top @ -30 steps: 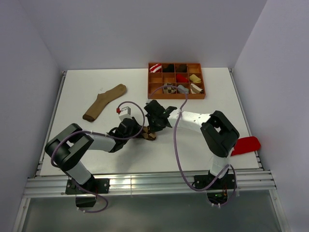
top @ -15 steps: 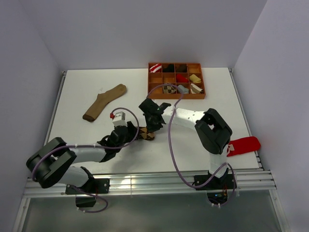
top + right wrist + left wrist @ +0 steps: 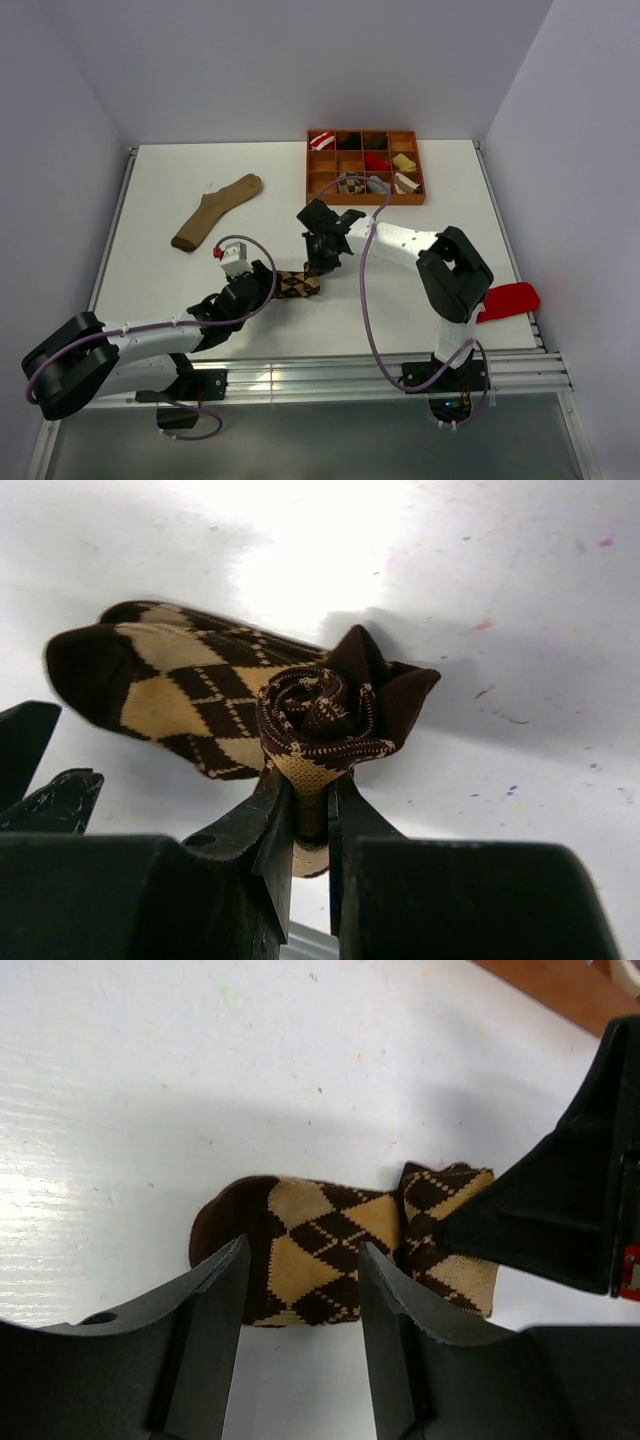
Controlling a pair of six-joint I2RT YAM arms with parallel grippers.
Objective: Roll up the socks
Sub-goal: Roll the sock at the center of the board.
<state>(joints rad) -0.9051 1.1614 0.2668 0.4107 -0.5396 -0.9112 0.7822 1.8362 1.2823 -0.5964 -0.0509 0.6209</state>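
Pinching the rolled end of a brown sock

The brown diamond-patterned sock (image 3: 297,284) lies on the white counter (image 3: 150,250), near the front and about midway across. One end is wound into a tight spiral (image 3: 318,712), and the rest lies flat with the dark toe pointing away from the roll. The right fingers (image 3: 276,818) are closed on the fabric just beneath that spiral and hold it raised on edge. The left fingers (image 3: 214,1305) stand apart, both just off the flat toe half of the sock, not clamping it.

A long tan sock (image 3: 216,211) lies well apart at the back left. An orange divided tray (image 3: 308,168) sits at the back of the counter. In its front row, a grey sock (image 3: 378,184) is just beside a lighter diamond-patterned sock (image 3: 349,185), each in its own compartment. A red object (image 3: 510,298) lies at the right edge.
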